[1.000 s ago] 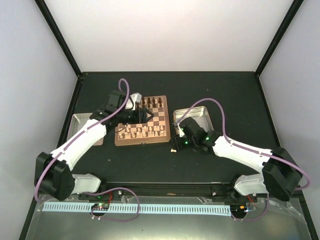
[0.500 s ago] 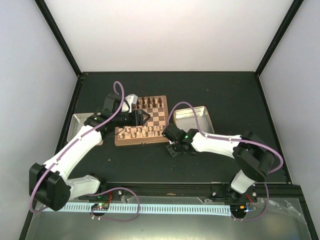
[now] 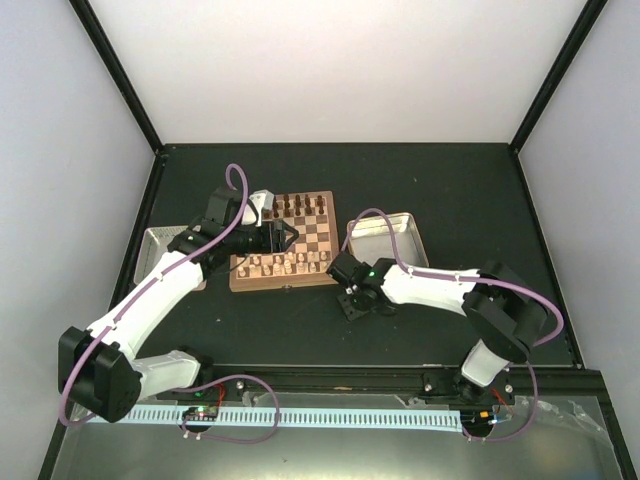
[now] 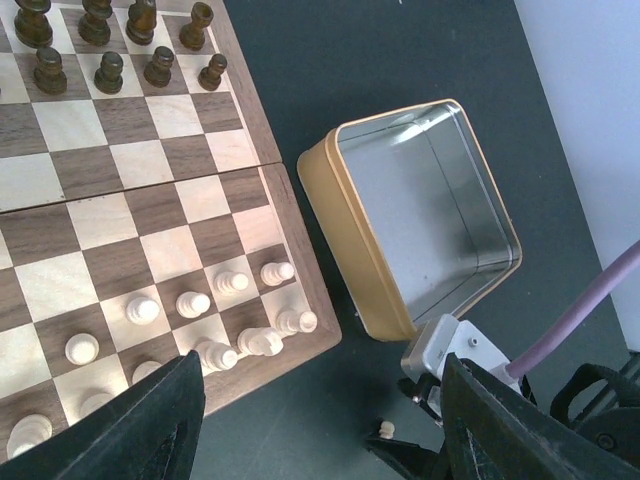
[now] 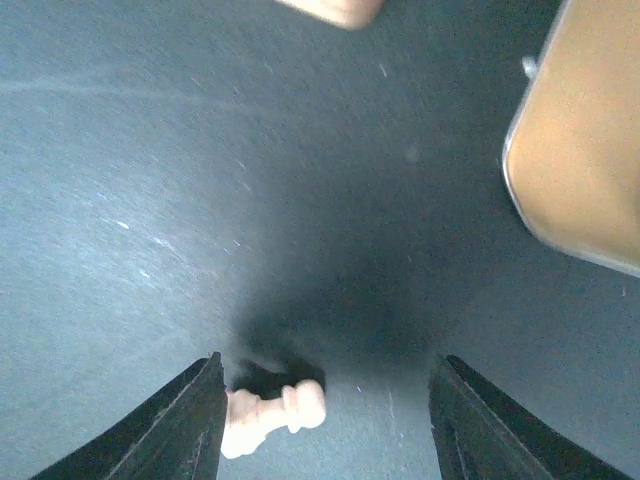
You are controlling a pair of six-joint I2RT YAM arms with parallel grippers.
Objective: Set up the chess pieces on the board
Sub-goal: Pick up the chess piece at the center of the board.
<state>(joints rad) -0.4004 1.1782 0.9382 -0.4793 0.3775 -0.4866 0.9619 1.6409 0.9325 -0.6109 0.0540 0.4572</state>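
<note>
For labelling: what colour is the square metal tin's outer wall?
Gold. Left wrist view shows the square metal tin best.

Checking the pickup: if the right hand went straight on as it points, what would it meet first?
Likely the dark table, bare midway under the right hand; the pale pawn lies on its side close by one finger. Depth unclear.

A small pale tan wooden pawn (image 5: 272, 412) lies just inside one jaw, its base end partly hidden there. Ahead of the jaws, a blurred pale shape (image 5: 335, 8) is cut off by the edge.
</note>
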